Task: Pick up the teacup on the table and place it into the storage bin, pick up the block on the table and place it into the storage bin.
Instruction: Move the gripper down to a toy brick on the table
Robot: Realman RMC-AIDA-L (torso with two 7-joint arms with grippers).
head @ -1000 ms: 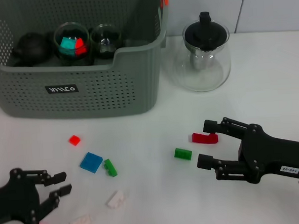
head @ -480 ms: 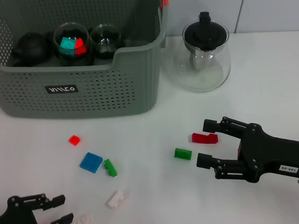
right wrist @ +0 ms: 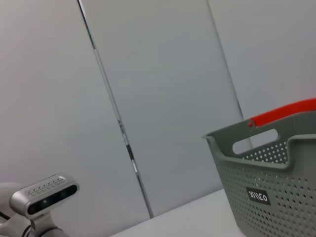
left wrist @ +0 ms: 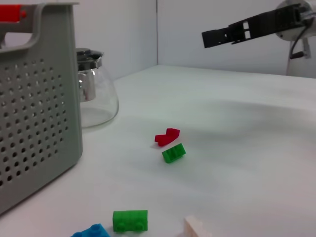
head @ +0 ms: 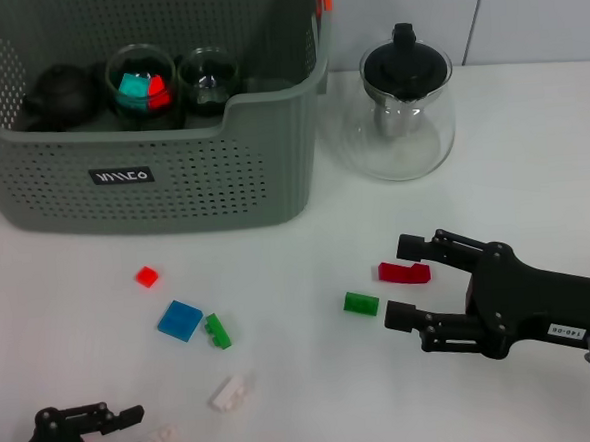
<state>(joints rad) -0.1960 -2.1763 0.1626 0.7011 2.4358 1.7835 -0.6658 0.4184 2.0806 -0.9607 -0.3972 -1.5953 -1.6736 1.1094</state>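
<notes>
The grey-green storage bin (head: 173, 188) stands at the back left and also shows in the right wrist view (right wrist: 276, 192). Two glass teacups are inside it, one (head: 142, 82) holding a teal and a red block, the other (head: 208, 78) beside it. Blocks lie loose on the table: red (head: 146, 276), blue (head: 180, 320), green (head: 218, 330), white (head: 229, 391), green (head: 361, 303) and red (head: 403, 271). My right gripper (head: 404, 281) is open, its fingers on either side of the red block, just right of the green one. My left gripper (head: 140, 436) is open and empty at the near left edge.
A glass teapot with a black lid (head: 404, 109) stands on the table right of the bin. A black teapot (head: 62, 93) sits inside the bin. Another white block (head: 160, 437) lies by my left gripper. In the left wrist view my right arm (left wrist: 247, 29) shows far off.
My left arm has drawn back toward the near edge, toward the white block, and now covers the small red block beside it. My right gripper has stayed still by the green block.
</notes>
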